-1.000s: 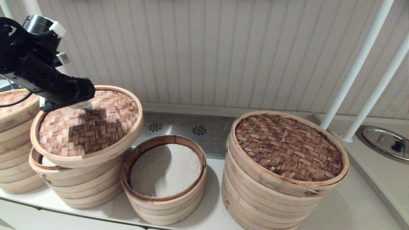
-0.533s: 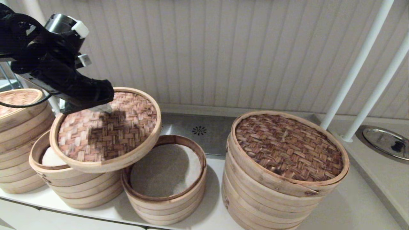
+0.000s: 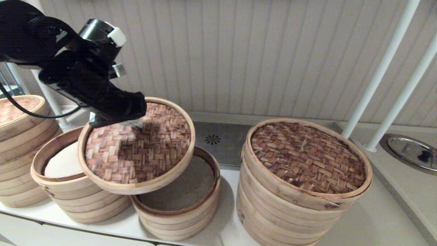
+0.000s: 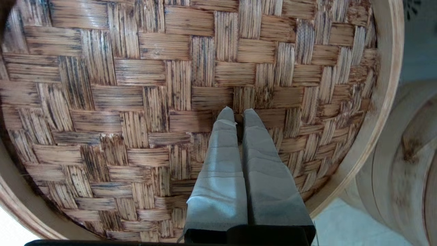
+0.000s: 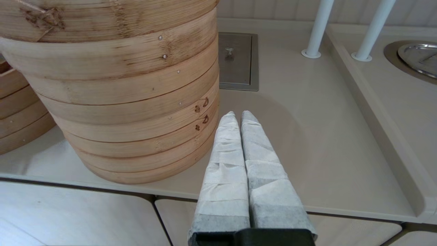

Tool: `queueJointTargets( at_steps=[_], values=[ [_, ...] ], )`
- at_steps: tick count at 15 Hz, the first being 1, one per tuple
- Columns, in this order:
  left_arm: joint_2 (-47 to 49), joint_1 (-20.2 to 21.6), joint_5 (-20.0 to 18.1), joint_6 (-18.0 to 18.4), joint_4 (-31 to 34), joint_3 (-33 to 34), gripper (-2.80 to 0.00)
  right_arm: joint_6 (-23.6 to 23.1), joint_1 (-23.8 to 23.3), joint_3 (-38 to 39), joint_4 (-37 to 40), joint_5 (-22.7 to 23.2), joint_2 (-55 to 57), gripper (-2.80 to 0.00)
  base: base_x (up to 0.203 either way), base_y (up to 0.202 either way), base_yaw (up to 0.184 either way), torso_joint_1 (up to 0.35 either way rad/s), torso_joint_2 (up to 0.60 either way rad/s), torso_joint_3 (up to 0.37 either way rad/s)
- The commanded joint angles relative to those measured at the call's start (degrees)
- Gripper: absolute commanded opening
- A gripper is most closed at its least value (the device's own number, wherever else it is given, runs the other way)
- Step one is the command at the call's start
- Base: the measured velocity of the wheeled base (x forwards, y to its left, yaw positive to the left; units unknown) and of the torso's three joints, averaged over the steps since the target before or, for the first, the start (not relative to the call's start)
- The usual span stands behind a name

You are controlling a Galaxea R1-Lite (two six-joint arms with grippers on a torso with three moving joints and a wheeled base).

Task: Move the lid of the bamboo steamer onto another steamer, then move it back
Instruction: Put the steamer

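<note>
Gripping the bamboo steamer lid (image 3: 136, 147) at the centre of its woven top, the left gripper (image 4: 239, 114) has its two padded fingers (image 4: 222, 160) pressed almost together, with only a thin slot between the tips where the small centre handle sits. The lid hangs tilted under the fingers, its near rim lower than its far rim, clear of every stack.

Directly below and slightly to the right of the fingertips stands the short steamer (image 3: 179, 208), uncovered, with a dark inner rim and a pale cloth liner in shadow. The lid overlaps its left and far portion in the head view but does not rest on it.

To the left of the fingers stands a taller pale stack (image 3: 68, 201), also uncovered, with white cloth visible inside. Further left, at the picture edge, a covered stack (image 3: 17, 143) is partly in view.

To the right of the fingers, well apart, stands the widest stack (image 3: 293, 201), covered by a large lid of dark brown weave (image 3: 307, 157).

The right gripper (image 5: 237, 116) is parked low in front of the counter edge, beside the base of the widest stack, with its padded fingers closed against each other and nothing between them.

Beyond the fingers of both grippers lie a metal drain plate (image 3: 218, 140), two white posts (image 3: 382, 71) and a panelled wall (image 3: 239, 51).
</note>
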Motion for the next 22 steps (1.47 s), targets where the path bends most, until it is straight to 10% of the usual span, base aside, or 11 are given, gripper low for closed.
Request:
queueJointTargets(
  at_steps=[1,22],
  values=[
    [0.93,-1.24,0.15,-0.20,0.07,0.35,-2.80,0.00,0.02,0.01,-0.01,0.03,0.01,-2.80,0.000,0.000,0.000,0.000,0.00,0.000],
    [8.08,-8.16,0.40,-2.44,-2.80,2.66,-2.80,0.00,0.02,0.07,-0.01,0.03,0.09,-2.80,0.000,0.000,0.000,0.000,0.00,0.000]
  ],
)
